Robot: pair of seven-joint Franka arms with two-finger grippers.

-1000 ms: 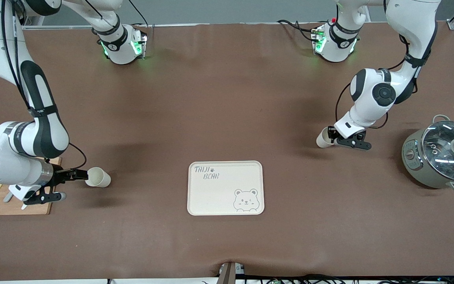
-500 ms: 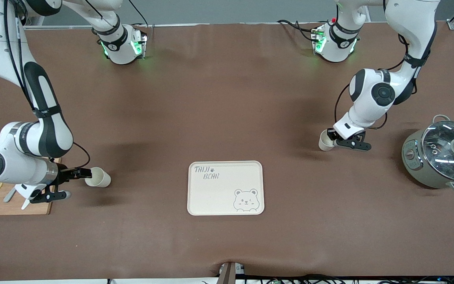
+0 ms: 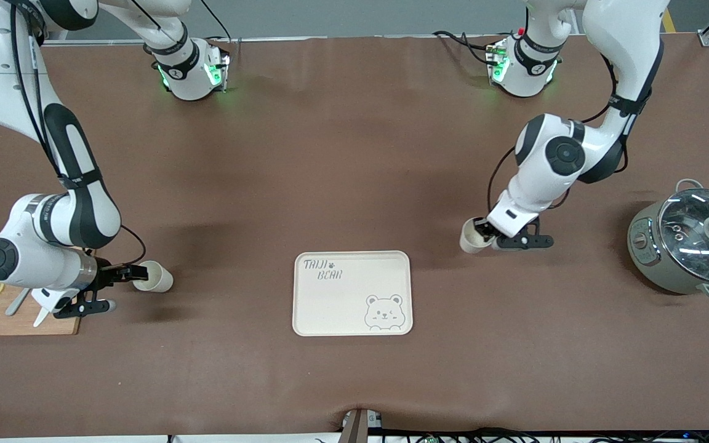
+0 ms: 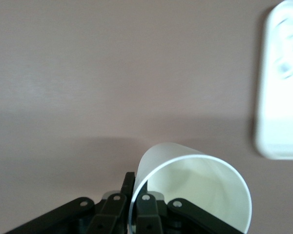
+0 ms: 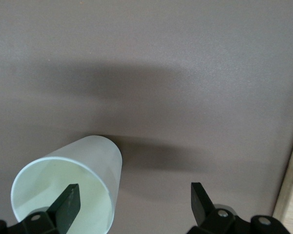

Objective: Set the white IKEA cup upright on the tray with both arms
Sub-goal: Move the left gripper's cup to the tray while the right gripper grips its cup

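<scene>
The cream tray [image 3: 330,307] with the bear face lies flat in the middle of the table. My left gripper [image 3: 484,232] is shut on the rim of a white cup [image 3: 470,235], tilted, over the table just off the tray's corner. In the left wrist view its fingers [image 4: 135,183] pinch the cup's wall [image 4: 195,190], and the tray's edge [image 4: 283,97] shows. A second white cup [image 3: 154,277] lies on its side toward the right arm's end. My right gripper [image 3: 138,271] is open at its mouth, with one finger inside the cup [image 5: 73,190] and one finger outside it [image 5: 136,204].
A wooden cutting board [image 3: 53,323] with lemon slices and a knife lies at the right arm's end, just by the right gripper; its edge shows in the right wrist view [image 5: 290,195]. A pot with a glass lid [image 3: 690,240] stands at the left arm's end.
My left gripper has carried its cup toward the tray. My right arm has shifted a little; its gripper stays at the lying cup, which has not moved.
</scene>
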